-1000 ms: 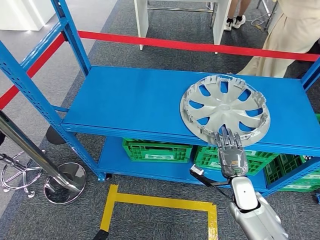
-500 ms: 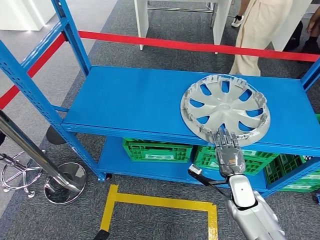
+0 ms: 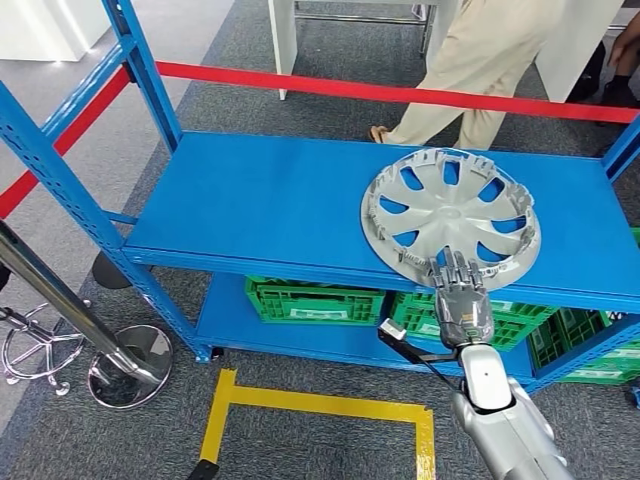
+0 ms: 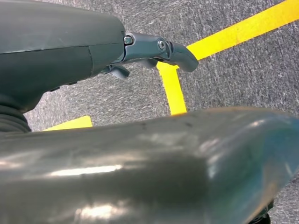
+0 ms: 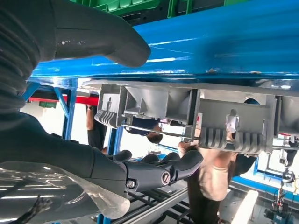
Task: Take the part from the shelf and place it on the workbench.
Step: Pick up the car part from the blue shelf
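Right hand [image 5: 105, 112] at the front edge of the blue shelf [image 5: 218, 46]: thumb [image 5: 105, 39] against the shelf edge, dark fingers [image 5: 166, 170] on the far side of the wheel cover [image 5: 197, 116]. The cover's grey ribbed rim lies between thumb and fingers (contact not clear). Green crates [image 5: 119, 4] past the shelf. A person in beige [image 5: 211, 172] beyond.

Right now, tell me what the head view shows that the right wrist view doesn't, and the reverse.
Head view alone: the whole round face of the hubcap, the green crates below, the red barrier tape and yellow floor tape.

Right wrist view alone: the hubcap's ribbed rim clips from the side, with the thumb on one side and the fingers on the other.

Both: the right hand, hubcap and blue shelf.
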### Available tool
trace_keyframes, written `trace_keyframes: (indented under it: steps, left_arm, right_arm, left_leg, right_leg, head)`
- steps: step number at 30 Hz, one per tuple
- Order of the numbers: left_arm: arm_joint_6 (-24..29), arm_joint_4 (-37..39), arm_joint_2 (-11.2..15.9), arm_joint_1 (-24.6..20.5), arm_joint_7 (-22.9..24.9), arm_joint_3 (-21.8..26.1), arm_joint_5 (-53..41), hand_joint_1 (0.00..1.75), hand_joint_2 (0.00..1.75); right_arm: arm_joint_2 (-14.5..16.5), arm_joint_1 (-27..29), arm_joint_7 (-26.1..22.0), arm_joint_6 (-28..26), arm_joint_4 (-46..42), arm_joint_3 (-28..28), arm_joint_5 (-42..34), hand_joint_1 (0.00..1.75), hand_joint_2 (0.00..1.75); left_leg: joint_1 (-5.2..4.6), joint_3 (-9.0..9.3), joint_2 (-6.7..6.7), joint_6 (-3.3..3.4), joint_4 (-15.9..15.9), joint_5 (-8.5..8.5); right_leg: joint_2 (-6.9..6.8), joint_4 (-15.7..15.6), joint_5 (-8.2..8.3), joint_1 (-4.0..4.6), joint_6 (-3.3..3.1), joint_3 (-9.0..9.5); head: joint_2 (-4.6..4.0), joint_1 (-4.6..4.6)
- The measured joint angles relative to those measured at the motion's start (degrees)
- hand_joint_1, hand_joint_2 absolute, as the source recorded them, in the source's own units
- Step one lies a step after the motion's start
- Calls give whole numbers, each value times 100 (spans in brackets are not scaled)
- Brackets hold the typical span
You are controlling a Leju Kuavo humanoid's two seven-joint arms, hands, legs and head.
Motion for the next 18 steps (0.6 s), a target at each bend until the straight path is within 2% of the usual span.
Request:
trace_keyframes:
  steps: [12,18]
  left_arm:
    - [-1,0,-2,0,2,13,-16,0,0]
    - [-28,0,-7,0,2,16,-20,0,0]
  right_arm:
    - [46,4,-84,-45,-2,-121,0,0,175]
    - [81,5,-196,124,7,-225,0,0,175]
  left_leg:
    - [0,0,0,0,0,0]
    - [0,0,0,0,0,0]
  right_leg:
    - [0,0,0,0,0,0]
    - [0,0,0,0,0,0]
  head:
    - [0,0]
    - [0,0]
